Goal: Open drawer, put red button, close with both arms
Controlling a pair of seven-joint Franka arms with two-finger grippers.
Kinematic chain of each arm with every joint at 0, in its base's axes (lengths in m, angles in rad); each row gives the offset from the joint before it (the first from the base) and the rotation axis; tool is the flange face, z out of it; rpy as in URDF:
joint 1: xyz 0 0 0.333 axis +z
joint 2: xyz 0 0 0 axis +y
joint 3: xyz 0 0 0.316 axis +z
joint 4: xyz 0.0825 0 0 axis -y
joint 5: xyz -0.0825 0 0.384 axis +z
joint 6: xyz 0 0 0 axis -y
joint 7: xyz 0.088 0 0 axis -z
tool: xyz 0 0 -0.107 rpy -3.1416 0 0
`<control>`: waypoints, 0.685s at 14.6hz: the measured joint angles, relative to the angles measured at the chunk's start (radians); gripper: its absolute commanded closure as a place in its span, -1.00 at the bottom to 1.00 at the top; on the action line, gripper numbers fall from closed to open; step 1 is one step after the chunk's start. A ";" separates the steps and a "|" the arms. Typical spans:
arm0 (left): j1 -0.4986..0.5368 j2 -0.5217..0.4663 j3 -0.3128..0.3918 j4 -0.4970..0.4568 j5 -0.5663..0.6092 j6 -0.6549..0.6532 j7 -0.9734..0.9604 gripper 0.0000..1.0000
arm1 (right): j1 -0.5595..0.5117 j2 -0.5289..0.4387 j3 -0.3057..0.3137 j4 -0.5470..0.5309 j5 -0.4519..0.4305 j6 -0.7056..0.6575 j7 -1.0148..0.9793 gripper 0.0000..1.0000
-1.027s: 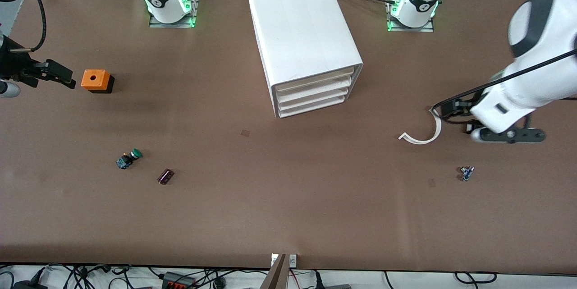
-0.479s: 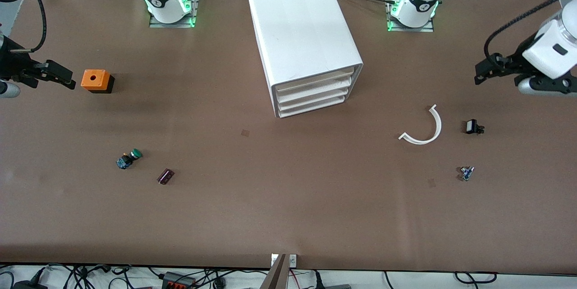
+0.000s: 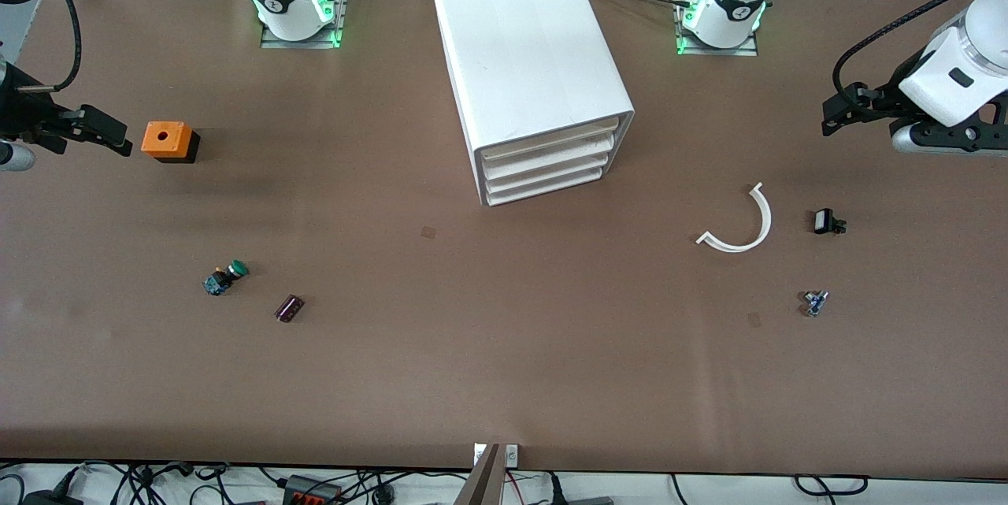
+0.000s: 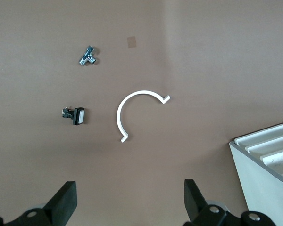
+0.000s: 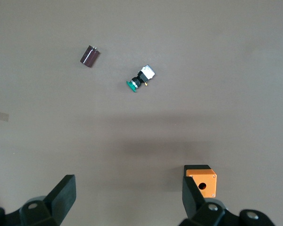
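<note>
Withdrawn upward from the small black switch [image 3: 824,221], the left gripper [image 3: 828,125] is being held spread. The right gripper [image 3: 118,139] is being held spread beside the orange box [image 3: 167,139]. Top centre, the white drawer cabinet [image 3: 535,64] is being shown closed.

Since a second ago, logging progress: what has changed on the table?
The left tool rose from over the black switch beside the white curved clip and pulled back toward its table end, open and empty. The right tool waits by the orange box. The drawer unit stays closed; everything else is unmoved.
</note>
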 measured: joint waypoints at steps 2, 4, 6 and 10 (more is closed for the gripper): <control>-0.002 0.003 0.000 -0.001 0.000 0.034 0.000 -1.00 | 0.000 0.000 0.000 0.000 0.000 0.000 0.000 -1.00; -0.009 0.010 0.000 -0.001 0.000 0.056 0.001 -1.00 | 0.000 0.000 0.000 0.000 0.000 0.000 0.000 -1.00; -0.013 0.012 -0.001 -0.001 0.000 0.059 0.001 -1.00 | 0.000 0.000 0.000 0.000 0.000 0.000 0.000 -1.00; -0.012 0.012 0.000 -0.001 0.000 0.060 0.001 -1.00 | 0.000 0.000 0.000 0.000 0.000 0.000 0.000 -1.00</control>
